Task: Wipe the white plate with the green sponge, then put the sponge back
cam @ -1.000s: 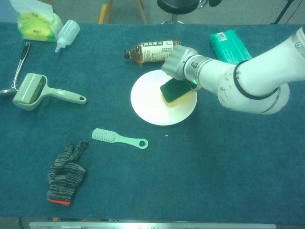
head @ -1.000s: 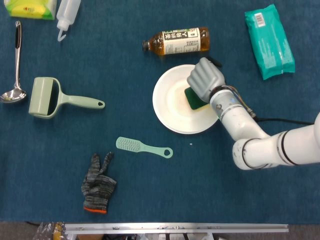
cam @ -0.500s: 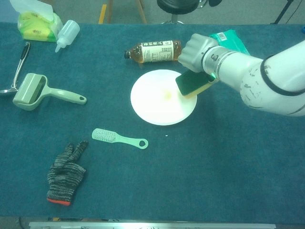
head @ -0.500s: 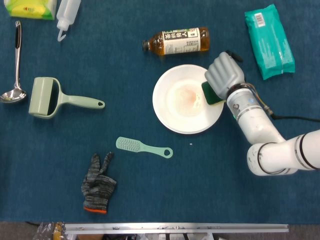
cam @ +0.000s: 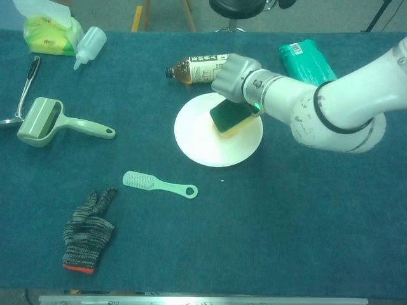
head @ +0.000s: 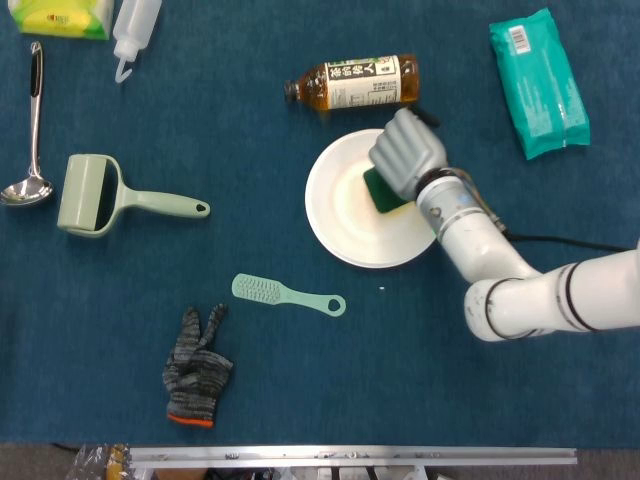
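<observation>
Clearly closed on the green sponge (head: pixel 378 190), right hand (head: pixel 405 153), fingers wrapped over its top, sponge pressed onto the upper right part of the white plate (head: pixel 340 215), just below the tea bottle (head: pixel 352 82) lying on the blue tablecloth (head: pixel 250 380).

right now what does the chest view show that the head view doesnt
Only the chest view shows the floor beyond the table's far edge, with wooden legs and a stool base, and the sponge's yellow underside.

Both views show the metal rail along the table's near edge.

Both show the right hand gripping the green sponge over the white plate, plus the tea bottle, teal packet, roller, brush, glove, ladle and squeeze bottle. The left hand appears in neither.
</observation>
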Robot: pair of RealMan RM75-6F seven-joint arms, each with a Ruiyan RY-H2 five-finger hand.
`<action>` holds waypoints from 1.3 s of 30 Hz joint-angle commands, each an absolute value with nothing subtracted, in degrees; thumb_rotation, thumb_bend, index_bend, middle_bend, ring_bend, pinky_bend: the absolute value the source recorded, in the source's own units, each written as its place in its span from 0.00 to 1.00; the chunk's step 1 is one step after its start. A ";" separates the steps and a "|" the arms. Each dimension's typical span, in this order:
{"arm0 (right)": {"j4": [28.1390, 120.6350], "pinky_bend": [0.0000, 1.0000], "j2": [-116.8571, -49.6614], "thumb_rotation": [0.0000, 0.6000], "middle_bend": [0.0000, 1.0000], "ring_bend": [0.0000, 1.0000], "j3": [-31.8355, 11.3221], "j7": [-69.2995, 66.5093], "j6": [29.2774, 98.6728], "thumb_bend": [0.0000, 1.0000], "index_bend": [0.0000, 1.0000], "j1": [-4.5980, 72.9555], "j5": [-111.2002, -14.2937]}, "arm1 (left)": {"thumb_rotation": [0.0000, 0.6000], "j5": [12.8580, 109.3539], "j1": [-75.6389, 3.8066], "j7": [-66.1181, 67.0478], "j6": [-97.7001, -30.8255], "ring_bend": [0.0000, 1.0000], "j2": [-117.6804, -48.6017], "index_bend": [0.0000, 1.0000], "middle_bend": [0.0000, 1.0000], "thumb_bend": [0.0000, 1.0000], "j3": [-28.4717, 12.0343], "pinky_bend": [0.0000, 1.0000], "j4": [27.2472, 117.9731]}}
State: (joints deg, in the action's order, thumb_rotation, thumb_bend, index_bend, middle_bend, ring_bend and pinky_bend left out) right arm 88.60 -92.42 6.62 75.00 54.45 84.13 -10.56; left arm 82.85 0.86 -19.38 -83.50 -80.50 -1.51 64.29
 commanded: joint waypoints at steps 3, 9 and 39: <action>86.55 0.46 -94.23 1.00 0.61 0.48 6.89 75.39 53.08 0.13 0.52 84.09 -10.50 | 1.00 82.82 1.07 -20.22 -83.46 0.19 -80.82 0.30 0.29 0.23 -1.44 0.34 63.48; 87.21 0.46 -93.80 1.00 0.61 0.47 8.16 76.45 54.33 0.13 0.52 83.80 -9.49 | 1.00 82.67 1.26 -20.69 -83.55 0.18 -80.95 0.30 0.29 0.23 -1.55 0.34 62.92; 92.00 0.46 -90.14 1.00 0.61 0.48 6.17 77.39 58.99 0.13 0.52 82.46 -12.42 | 1.00 82.69 1.16 -20.46 -83.27 0.18 -81.08 0.30 0.29 0.23 -1.72 0.34 63.29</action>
